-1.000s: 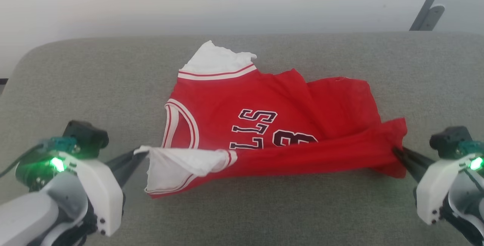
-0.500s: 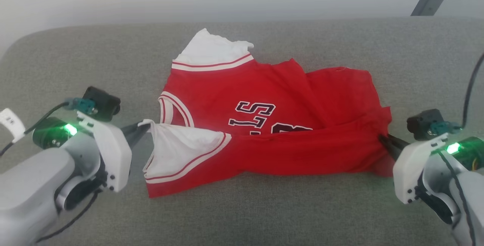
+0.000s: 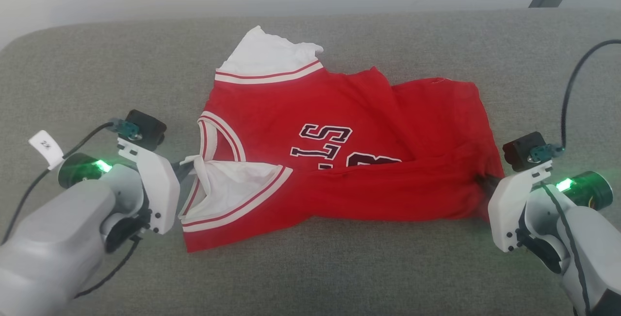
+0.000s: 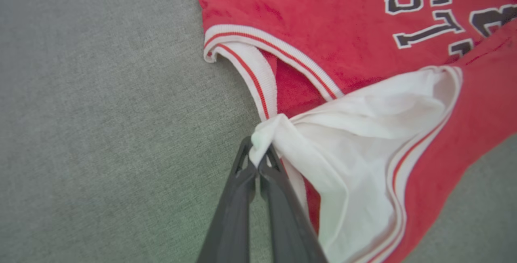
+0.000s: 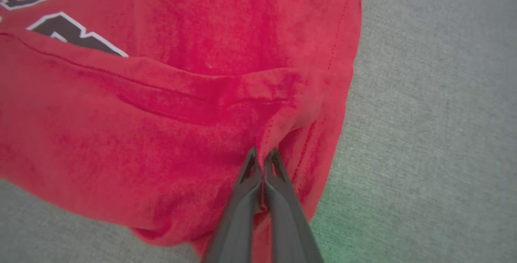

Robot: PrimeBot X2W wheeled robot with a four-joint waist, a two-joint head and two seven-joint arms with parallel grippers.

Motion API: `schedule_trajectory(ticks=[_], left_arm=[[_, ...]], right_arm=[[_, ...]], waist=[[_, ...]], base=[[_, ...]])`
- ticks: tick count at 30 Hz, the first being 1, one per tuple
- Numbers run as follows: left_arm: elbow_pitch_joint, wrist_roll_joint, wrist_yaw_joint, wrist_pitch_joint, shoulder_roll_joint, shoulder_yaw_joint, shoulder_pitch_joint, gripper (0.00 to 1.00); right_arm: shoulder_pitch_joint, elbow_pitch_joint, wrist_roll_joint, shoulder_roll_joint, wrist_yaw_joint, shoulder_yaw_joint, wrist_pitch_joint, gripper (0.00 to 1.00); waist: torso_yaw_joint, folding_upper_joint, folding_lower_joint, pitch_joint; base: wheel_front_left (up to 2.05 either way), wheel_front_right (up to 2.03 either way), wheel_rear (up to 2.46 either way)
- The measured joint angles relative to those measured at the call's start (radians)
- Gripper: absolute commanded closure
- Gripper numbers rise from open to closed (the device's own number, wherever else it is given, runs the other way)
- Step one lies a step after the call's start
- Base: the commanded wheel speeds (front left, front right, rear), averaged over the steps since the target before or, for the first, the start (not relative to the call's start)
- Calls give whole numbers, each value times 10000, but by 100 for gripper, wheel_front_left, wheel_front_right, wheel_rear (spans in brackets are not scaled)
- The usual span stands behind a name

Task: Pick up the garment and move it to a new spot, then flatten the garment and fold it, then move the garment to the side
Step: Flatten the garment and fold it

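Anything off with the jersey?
The garment isn't flat: its near edge is folded over the lettering, hiding part of it, and the far white sleeve is crumpled. The left gripper and right gripper pinch that fold's ends.

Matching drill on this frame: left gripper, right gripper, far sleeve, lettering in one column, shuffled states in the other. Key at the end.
Column 1
1. left gripper
2. right gripper
3. far sleeve
4. lettering

Column 2
A. partly hidden under a folded red layer
B. shut on the garment's red edge
C. shut on the near sleeve
D. lying free on the grey surface

Pairs: 1-C, 2-B, 3-D, 4-A
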Motion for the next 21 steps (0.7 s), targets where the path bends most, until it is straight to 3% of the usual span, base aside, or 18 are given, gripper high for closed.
schedule_trajectory(ticks=[3, 4, 9, 10, 12, 13, 21], left_arm=[[656, -119, -138, 46, -384, -71, 1, 95], [846, -199, -157, 61, -497, -84, 1, 91], [1528, -600, -268, 205, -928, -98, 1, 53], [1603, -690, -278, 245, -966, -90, 1, 38], [1701, -872, -303, 278, -1016, -86, -1, 19], [1685, -945, -303, 301, -1020, -100, -5, 0], [1037, -1312, -305, 140, -405, -94, -145, 0]], right_arm=[[-140, 213, 6, 33, 0, 107, 98, 86], [-181, 280, 36, 54, 0, 123, 190, 80], [-401, 485, 111, 84, 0, 228, 387, 55], [-428, 508, 157, 102, 0, 253, 449, 48], [-487, 522, 196, 111, 0, 291, 537, 5], [-516, 520, 255, 111, 0, 293, 587, 0], [-538, 111, 408, -100, 0, 115, 508, 0]], waist=[[5, 0, 0, 4], [7, 0, 0, 0], [6, 0, 0, 4], [1, 0, 0, 3], [-13, 0, 0, -5], [-17, 0, 0, -17], [-9, 0, 0, -236]], base=[[0, 0, 0], [0, 0, 0], [0, 0, 0], [0, 0, 0], [0, 0, 0], [0, 0, 0], [0, 0, 0]])
